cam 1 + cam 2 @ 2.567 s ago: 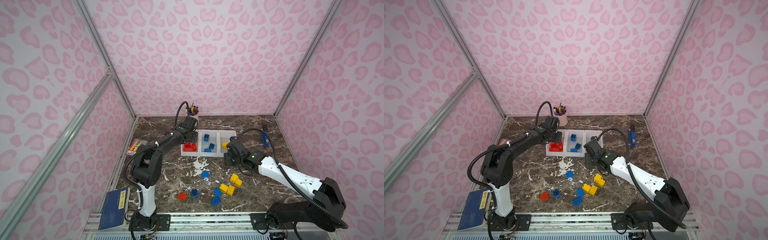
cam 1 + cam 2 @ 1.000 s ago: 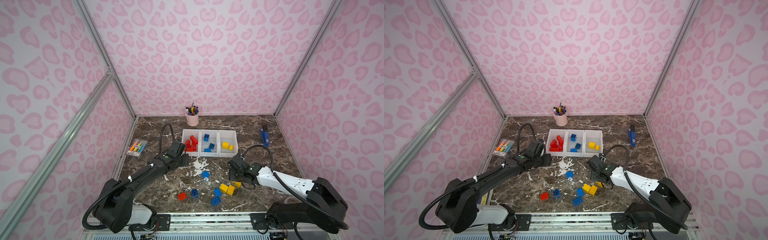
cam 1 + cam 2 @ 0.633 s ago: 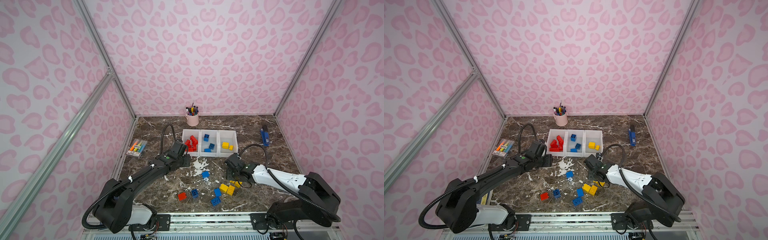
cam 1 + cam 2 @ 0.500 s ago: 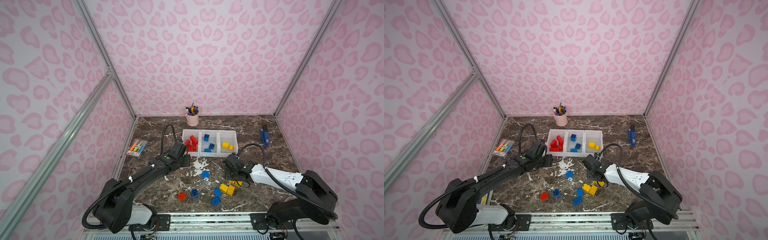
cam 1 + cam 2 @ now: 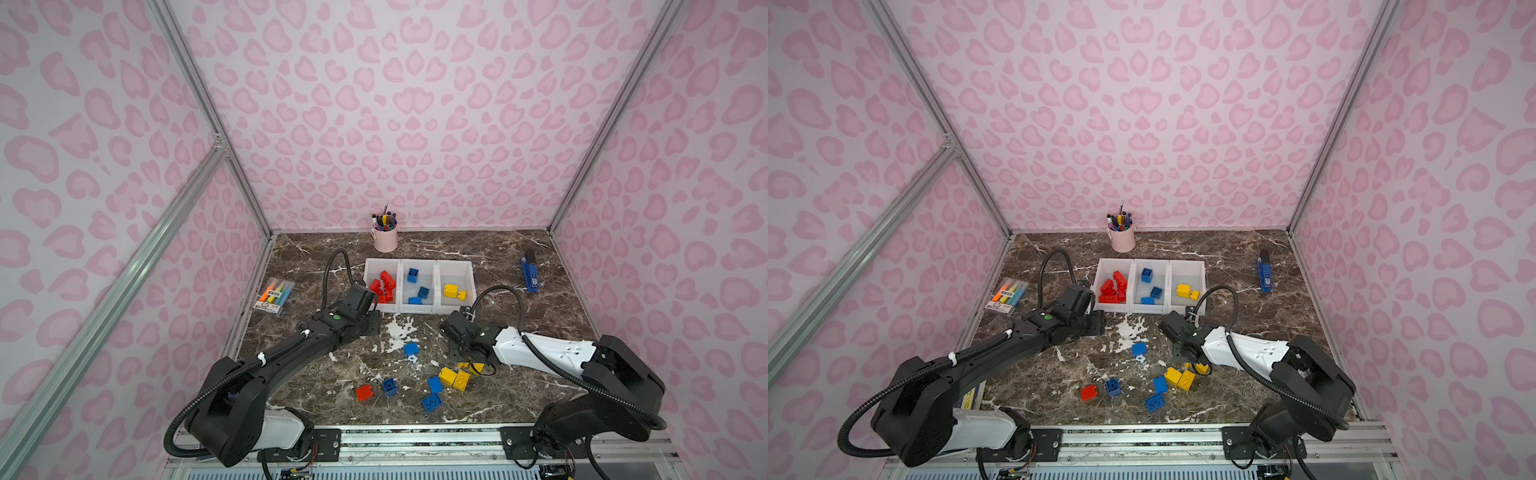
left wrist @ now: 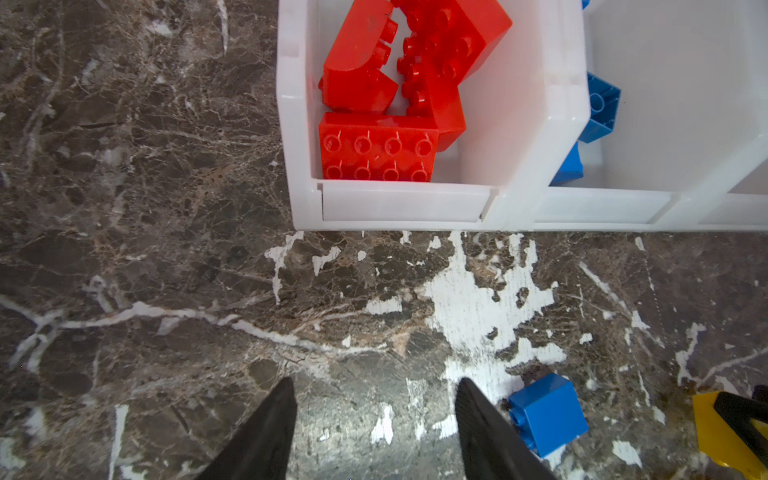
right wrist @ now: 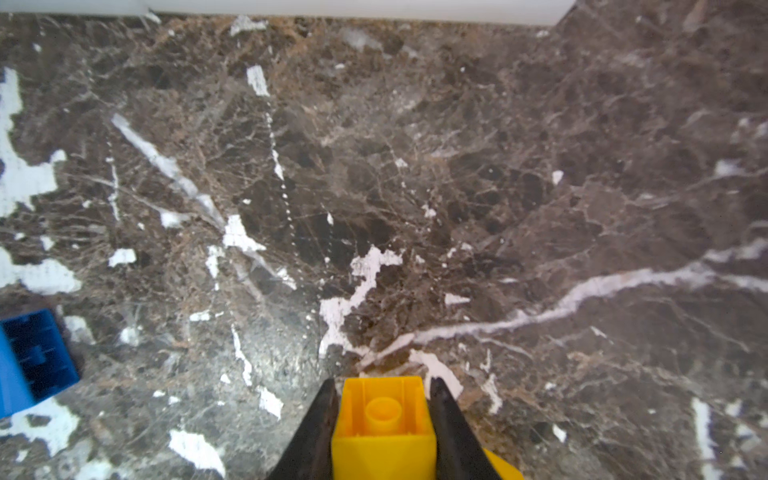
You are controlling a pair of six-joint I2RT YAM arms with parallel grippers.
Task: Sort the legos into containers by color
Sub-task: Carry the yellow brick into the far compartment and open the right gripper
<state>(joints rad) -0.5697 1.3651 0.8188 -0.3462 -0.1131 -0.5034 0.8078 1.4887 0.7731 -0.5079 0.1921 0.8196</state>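
On the table [image 7: 498, 166] our right claw [image 7: 381, 384] clamps a yellow lego [image 7: 382, 440], left claw [image 6: 374, 386] half-open, empty; next, up to the yellow bin [image 5: 455, 270]

Brown marble table [image 5: 478, 253], white containers [image 5: 417, 308], loose legos [image 5: 410, 348], pink pen cup [image 5: 385, 242], highlighter pack [image 5: 275, 296], blue stapler [image 5: 529, 275]

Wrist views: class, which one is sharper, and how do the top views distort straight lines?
Left wrist view: crisp, red legos and tabletop veins sharp. Right wrist view: softer throughout, yellow lego included. Both top views: wide-angle, the posts splay outward.
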